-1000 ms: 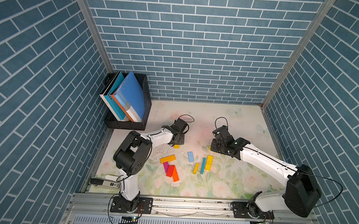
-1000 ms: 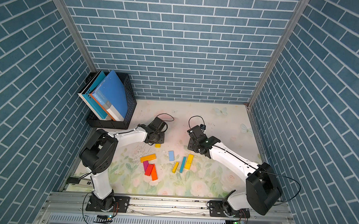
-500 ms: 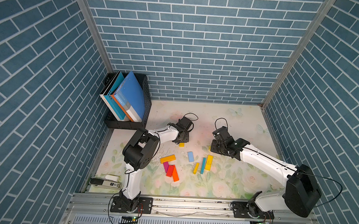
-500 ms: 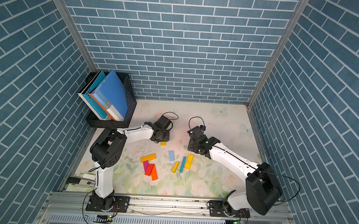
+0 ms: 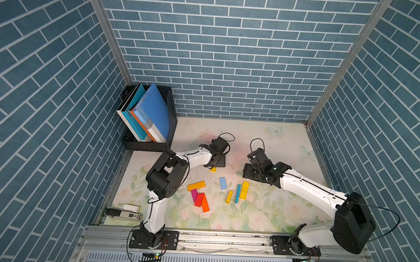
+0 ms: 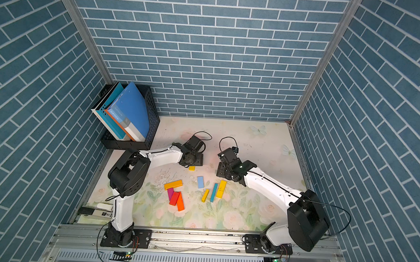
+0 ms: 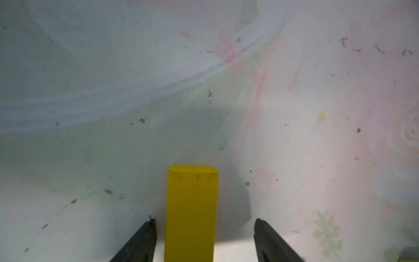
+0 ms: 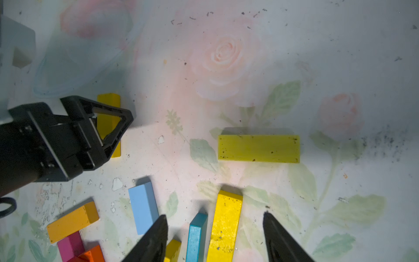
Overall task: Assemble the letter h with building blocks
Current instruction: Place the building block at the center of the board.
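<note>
Left gripper [image 7: 204, 223] is spread, its fingers clear of the yellow block [image 7: 191, 204] lying between them. Right gripper [image 8: 214, 215] is spread, holding nothing; a wider yellow block [image 8: 225, 222] and a teal block [image 8: 196, 236] lie between its fingers.

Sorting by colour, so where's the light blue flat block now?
In both top views, the light blue flat block lies centrally, between the orange-yellow plank on its left and the thin teal plank.

10 small flat coloured blocks [image 5: 223, 183] scattered loose on floral tabletop [image 5: 277, 140]
</note>
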